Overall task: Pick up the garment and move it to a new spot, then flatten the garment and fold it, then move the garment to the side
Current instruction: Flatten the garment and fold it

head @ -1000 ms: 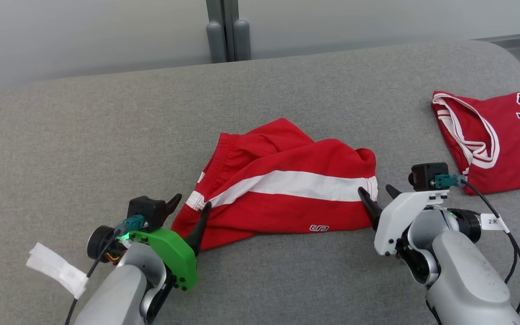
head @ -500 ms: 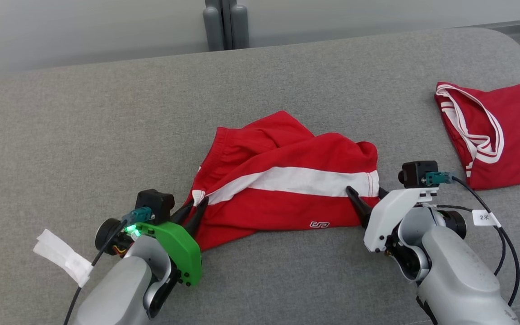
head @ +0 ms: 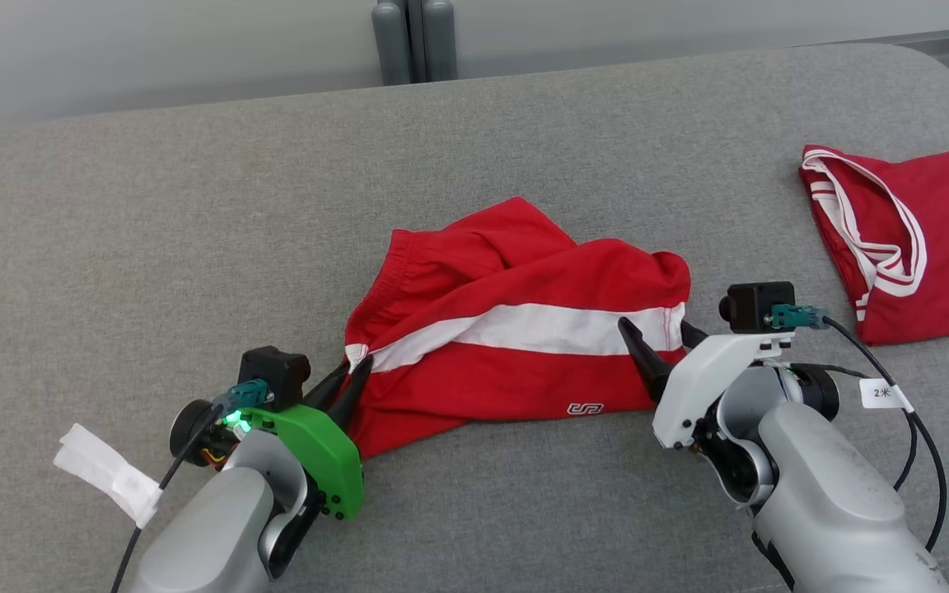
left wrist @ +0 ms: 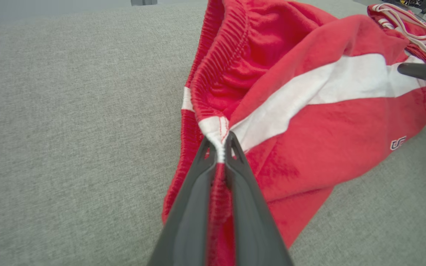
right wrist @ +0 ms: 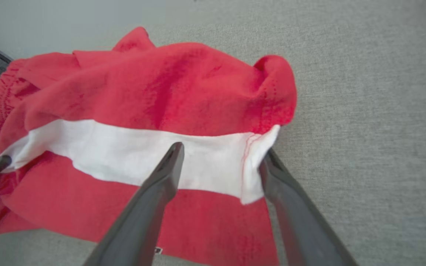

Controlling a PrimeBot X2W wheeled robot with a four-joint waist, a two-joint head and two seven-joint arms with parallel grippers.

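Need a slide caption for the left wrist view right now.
Left gripper shut on the waistband corner of the red shorts, grey cushion beneath.

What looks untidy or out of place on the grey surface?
The red shorts lie crumpled, with one part folded over and the white stripe bent. The left gripper pinches the waistband corner; the right gripper stands open around the hem.
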